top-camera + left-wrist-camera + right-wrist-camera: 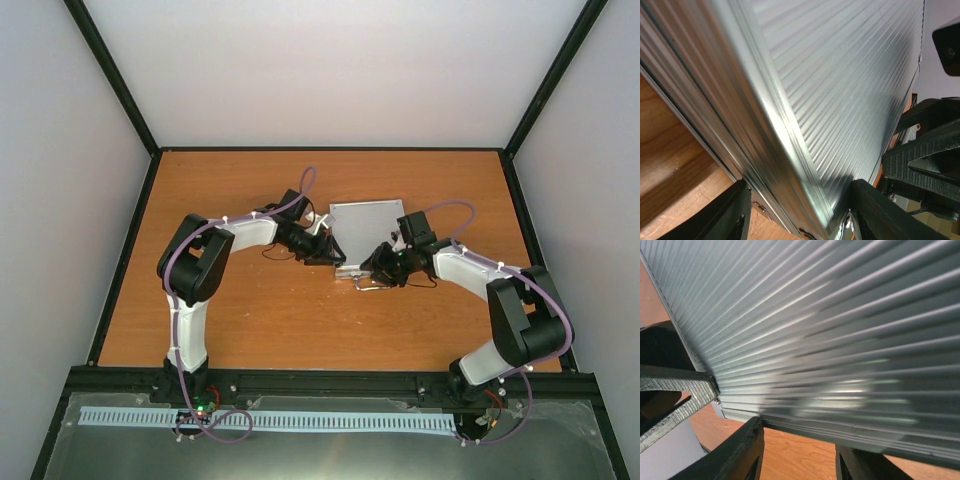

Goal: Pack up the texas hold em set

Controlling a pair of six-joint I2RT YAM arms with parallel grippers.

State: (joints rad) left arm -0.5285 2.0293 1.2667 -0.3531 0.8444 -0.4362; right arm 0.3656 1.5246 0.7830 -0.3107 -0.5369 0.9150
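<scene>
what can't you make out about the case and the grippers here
- Contents: the closed aluminium case hides them in all views.
- The case's near edge, top view: left gripper and right gripper cover it.
- Whether either gripper clamps the case: in the wrist views the case hides the contact, and the right wrist view is blurred.

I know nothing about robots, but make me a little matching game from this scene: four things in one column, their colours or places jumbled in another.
Things:
1. case
2. table
3. cable along the arm
4. handle

Descriptions:
A. purple
B. orange-brown wood
C. ribbed silver
D. on the case's near edge

Pairs: 1-C, 2-B, 3-A, 4-D
</scene>
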